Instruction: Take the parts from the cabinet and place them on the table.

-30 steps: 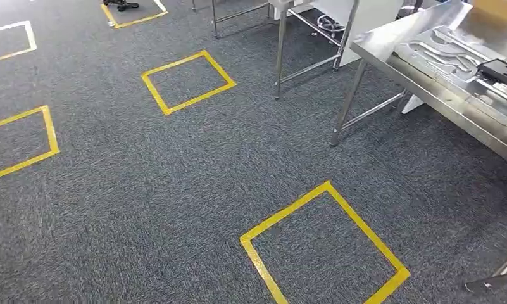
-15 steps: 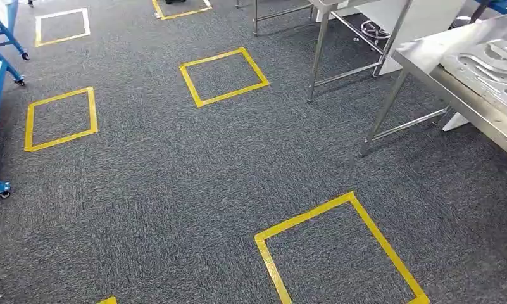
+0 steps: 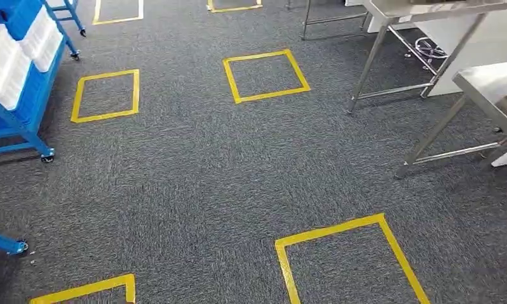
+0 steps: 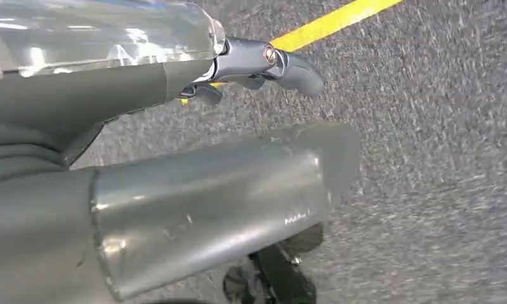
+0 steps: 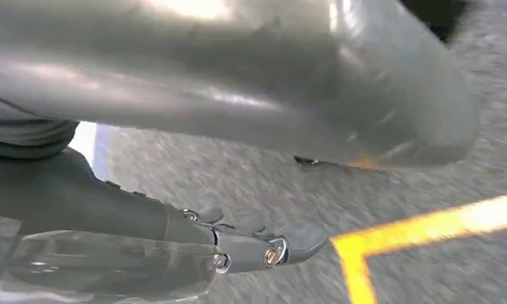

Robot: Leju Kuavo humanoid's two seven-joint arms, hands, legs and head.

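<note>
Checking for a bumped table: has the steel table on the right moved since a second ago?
No. The steel table slid right in the head view together with the yellow floor squares, so the camera turned left.

Cabinet (image 3: pixel 16 69) far left, tables (image 3: pixel 485 82) right, floor squares (image 3: pixel 266 76) between.

no readable text anywhere, faint pale print on the left hand (image 4: pixel 175 209) thumb too blurred to make out, yellow tape squares (image 3: pixel 266 76) on the carpet carry no lettering
</note>
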